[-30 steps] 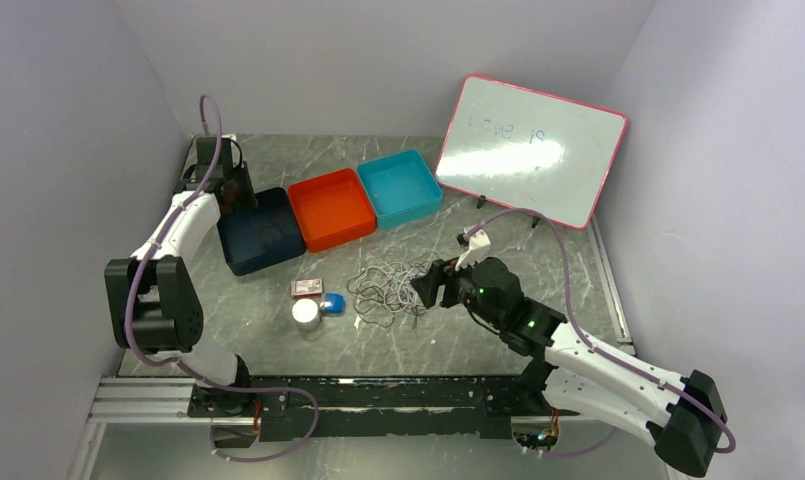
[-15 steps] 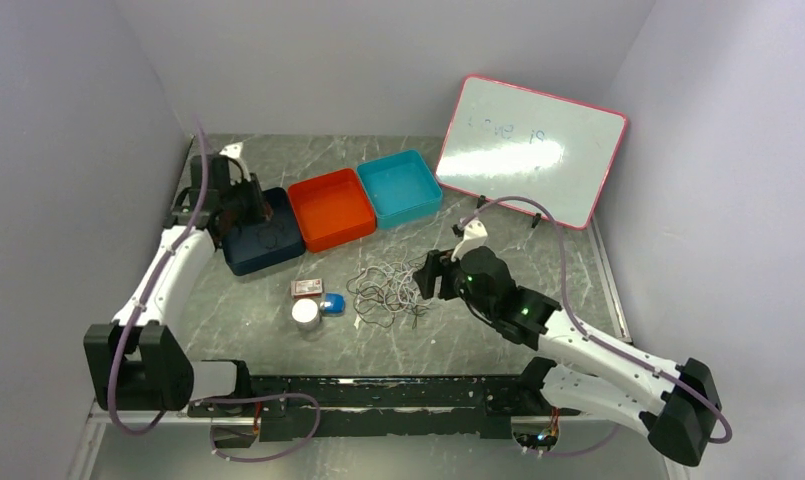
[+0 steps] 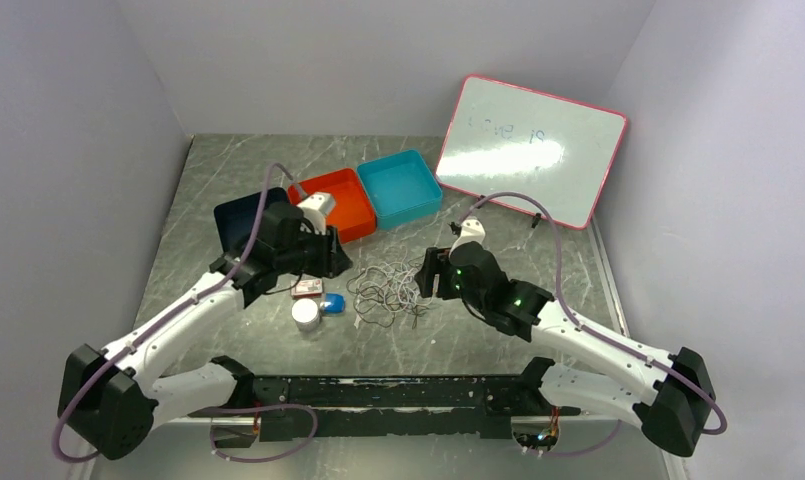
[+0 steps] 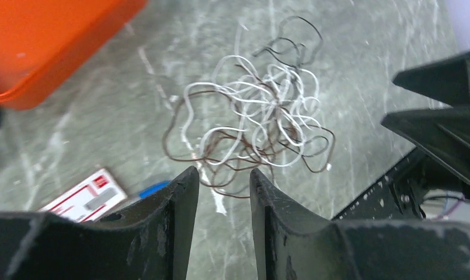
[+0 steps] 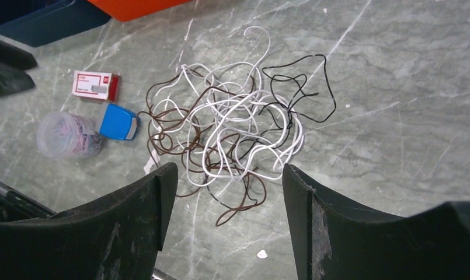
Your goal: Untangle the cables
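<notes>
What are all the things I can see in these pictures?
cables: several in one tangle, white, brown and black, middle of the table
dark blue tray, orange tray, teal tray: one each, in a row at the back
whiteboard: one, white with a pinkish-red frame, back right
small box: one, red and white, left of the cables
blue item: one, beside the small box
round tub: one, clear, left of the blue item
table: one, grey marble
left gripper: one, black, open, left of the tangle
right gripper: one, black, open, right of the tangle
</notes>
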`<state>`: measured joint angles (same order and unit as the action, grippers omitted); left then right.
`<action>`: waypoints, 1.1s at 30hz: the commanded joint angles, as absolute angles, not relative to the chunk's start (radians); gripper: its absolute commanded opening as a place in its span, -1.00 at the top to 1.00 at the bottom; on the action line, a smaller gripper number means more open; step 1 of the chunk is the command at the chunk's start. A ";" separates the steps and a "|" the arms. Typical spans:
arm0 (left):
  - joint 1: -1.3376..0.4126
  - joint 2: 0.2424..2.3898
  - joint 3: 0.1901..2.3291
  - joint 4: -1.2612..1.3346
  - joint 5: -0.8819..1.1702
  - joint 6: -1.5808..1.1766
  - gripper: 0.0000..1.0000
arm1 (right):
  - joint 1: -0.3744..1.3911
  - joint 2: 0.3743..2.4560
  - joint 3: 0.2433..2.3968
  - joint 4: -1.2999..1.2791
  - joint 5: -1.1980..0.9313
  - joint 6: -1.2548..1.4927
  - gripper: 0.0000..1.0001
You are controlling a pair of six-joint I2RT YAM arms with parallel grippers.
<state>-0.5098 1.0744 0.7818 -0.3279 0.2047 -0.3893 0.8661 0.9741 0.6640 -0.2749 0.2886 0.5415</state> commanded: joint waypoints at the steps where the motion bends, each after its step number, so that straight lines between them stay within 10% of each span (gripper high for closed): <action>1: -0.602 1.126 0.781 -0.232 0.238 -0.377 0.13 | 0.870 0.940 0.642 -0.286 0.300 0.664 -0.38; 33: -0.857 1.485 0.900 -0.196 0.029 -0.240 0.22 | 0.870 0.869 0.550 -0.230 0.220 0.724 -0.37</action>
